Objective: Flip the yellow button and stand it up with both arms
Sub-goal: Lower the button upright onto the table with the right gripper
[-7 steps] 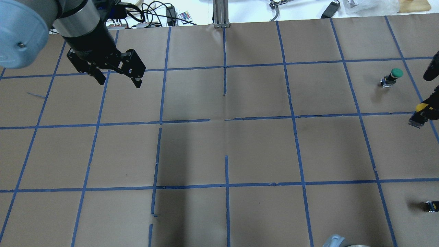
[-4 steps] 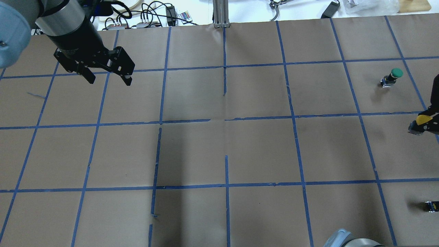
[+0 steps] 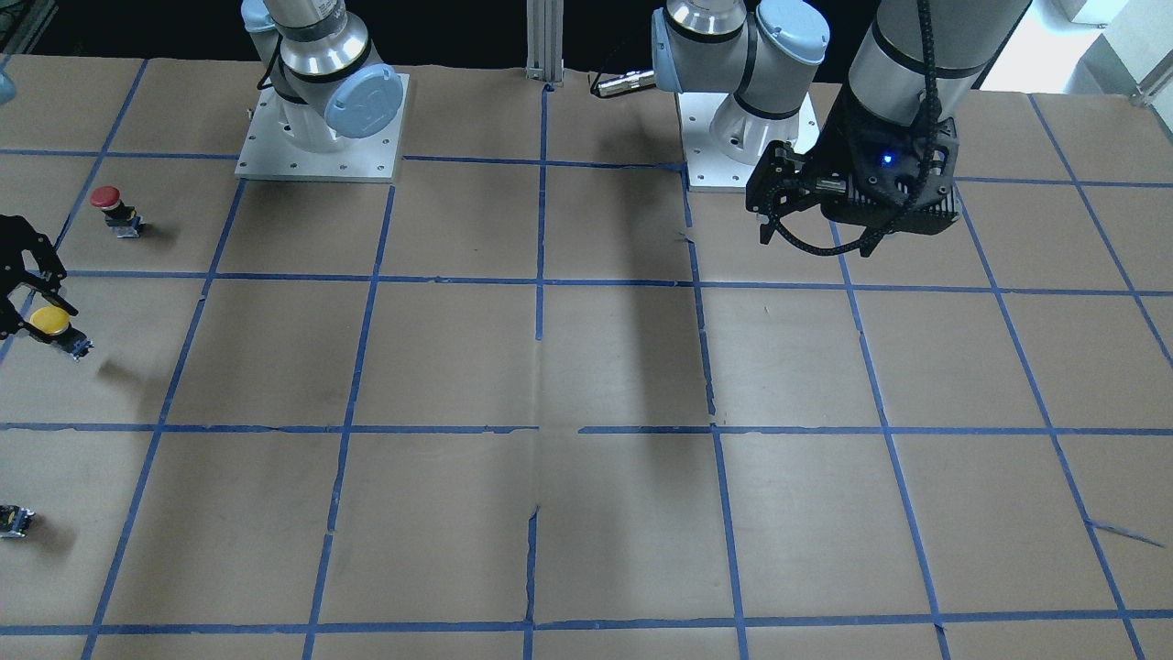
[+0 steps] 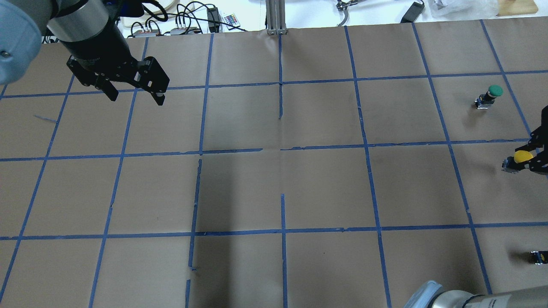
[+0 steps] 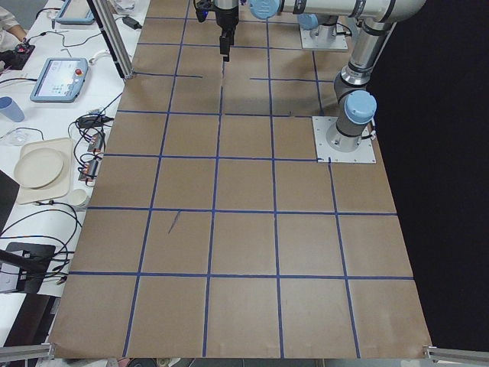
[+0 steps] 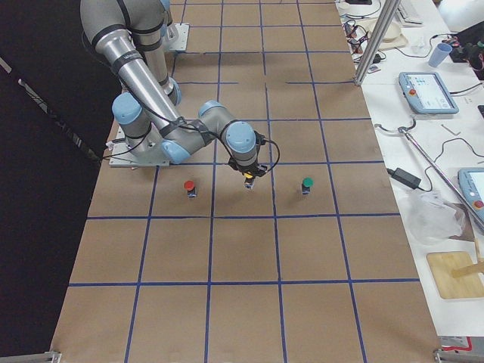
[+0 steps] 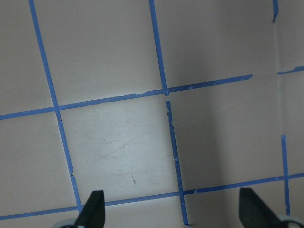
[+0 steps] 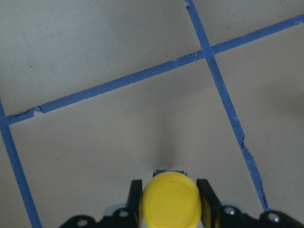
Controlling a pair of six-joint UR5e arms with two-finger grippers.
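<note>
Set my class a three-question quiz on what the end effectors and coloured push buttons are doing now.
1. True or false: the left end effector is open and empty.
2. The right end effector grips which? A) a red-capped one B) the round yellow-capped push button C) a green-capped one
3. Fill in: in the exterior right view, the gripped button is between the red-capped button and the ____-capped one.
Key: 1 true; 2 B; 3 green, the green-capped button.

Flanking yellow button (image 6: 248,178): red button (image 6: 189,185), green button (image 6: 306,184), well apart; gaps passable.
</note>
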